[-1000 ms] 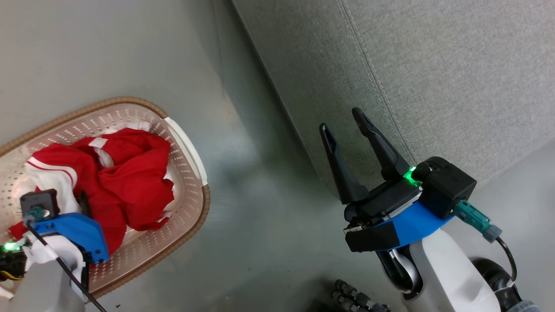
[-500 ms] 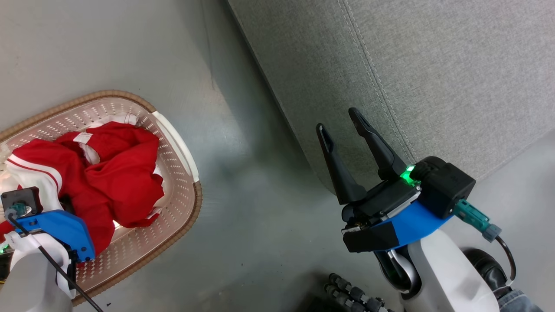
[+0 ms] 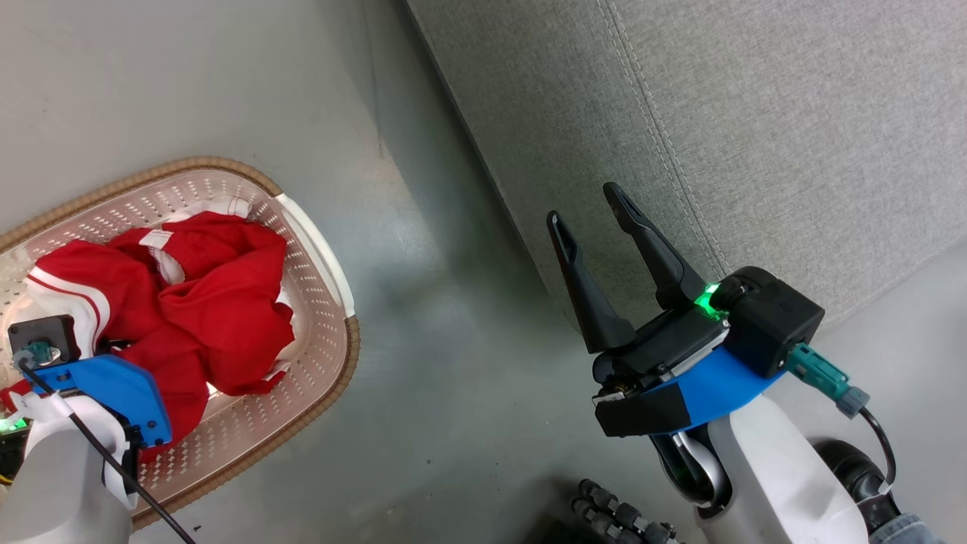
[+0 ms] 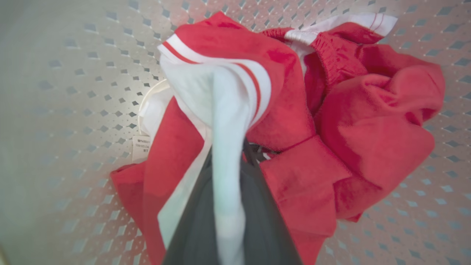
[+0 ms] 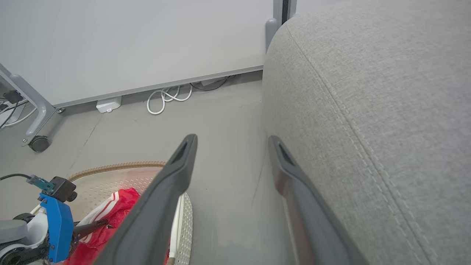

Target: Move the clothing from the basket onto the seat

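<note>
Left gripper (image 4: 230, 165) clamps the soft red clothing (image 4: 287, 110) by its white trim in the perforated plastic basket (image 4: 73, 92), left; right gripper (image 3: 583, 204), jaws spread, empty, beside the woven grey seat (image 3: 755, 113).

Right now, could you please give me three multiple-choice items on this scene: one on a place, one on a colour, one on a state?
1. Where is the clothing?
A. On the seat
B. In the basket
C. On the floor

2. What colour is the basket's rim?
A. Blue
B. Black
C. Brown

3. How is the right gripper?
A. Open, holding nothing
B. Shut on the clothing
C. Shut, holding nothing

Key:
1 B: the red heap lies inside the perforated walls.
2 C: a brown woven-look band runs round the top edge.
3 A: its two dark fingers stand apart with nothing between them.
</note>
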